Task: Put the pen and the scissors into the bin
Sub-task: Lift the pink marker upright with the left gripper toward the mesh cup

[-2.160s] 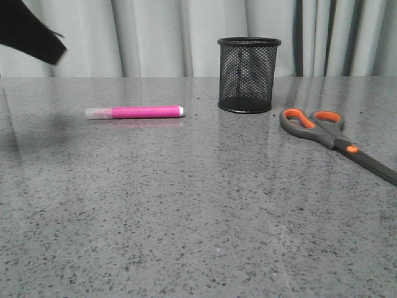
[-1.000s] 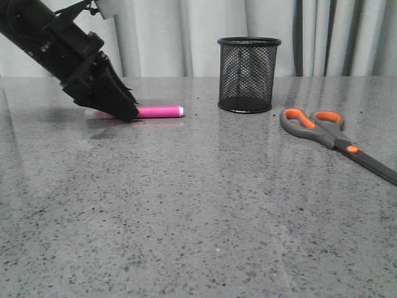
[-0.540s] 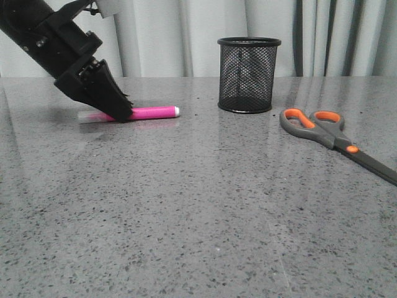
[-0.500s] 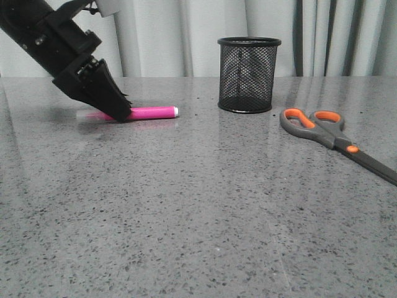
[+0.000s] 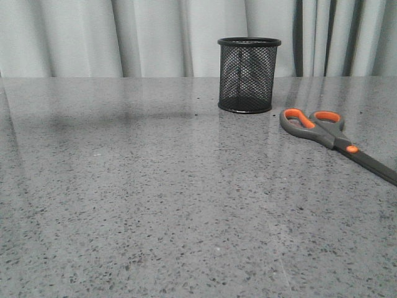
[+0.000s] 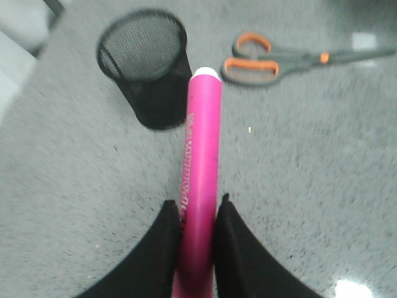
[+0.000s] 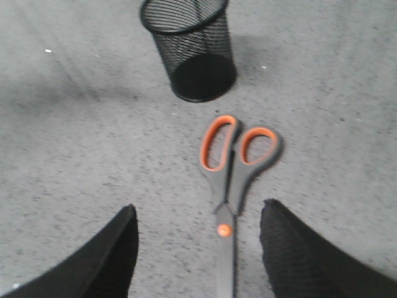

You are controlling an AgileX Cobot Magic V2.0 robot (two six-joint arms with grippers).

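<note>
The left hand [image 6: 197,214] grips the pen [image 6: 201,167], carried clear of the bench [image 5: 155,205] and not yet in the bin [image 5: 249,74]. The right hand [image 7: 198,248] hangs spread above the scissors [image 5: 335,139], which lie untouched just beside the bin. Neither item is in.

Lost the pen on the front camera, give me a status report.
Left gripper shut on pen, lifted out of front view. Right gripper open over scissors on the table. Bin upright, nothing blocking it.
</note>
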